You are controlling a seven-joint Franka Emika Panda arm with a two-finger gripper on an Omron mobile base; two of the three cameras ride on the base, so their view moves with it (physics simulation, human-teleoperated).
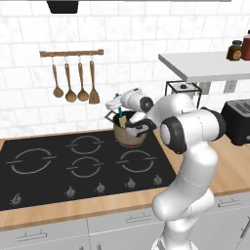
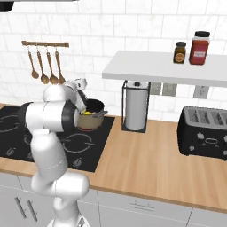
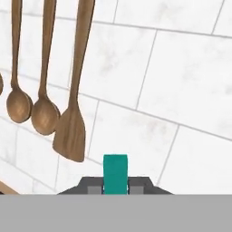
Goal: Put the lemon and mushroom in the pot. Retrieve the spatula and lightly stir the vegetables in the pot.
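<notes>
The tan-brown pot (image 1: 130, 136) stands on the back right burner of the black cooktop (image 1: 44, 171). My gripper (image 1: 120, 116) hangs just above the pot's rim, shut on the spatula (image 1: 122, 118), whose tan blade dips into the pot and whose teal handle end pokes up behind the hand. In the hand view the teal handle (image 3: 115, 173) rises between my gripper's (image 3: 115, 186) finger tips. Something yellow, the lemon (image 2: 88, 113), shows inside the pot (image 2: 92, 119) in the right base view. My arm and the pot's wall hide the mushroom.
A rail of brown wooden spoons and a wooden spatula (image 1: 93, 83) hangs on the tiled wall left of the pot, close ahead in the hand view (image 3: 72, 131). A paper towel holder (image 2: 135, 106), a toaster (image 2: 205, 132) and a shelf (image 2: 168, 68) with jars lie to the right.
</notes>
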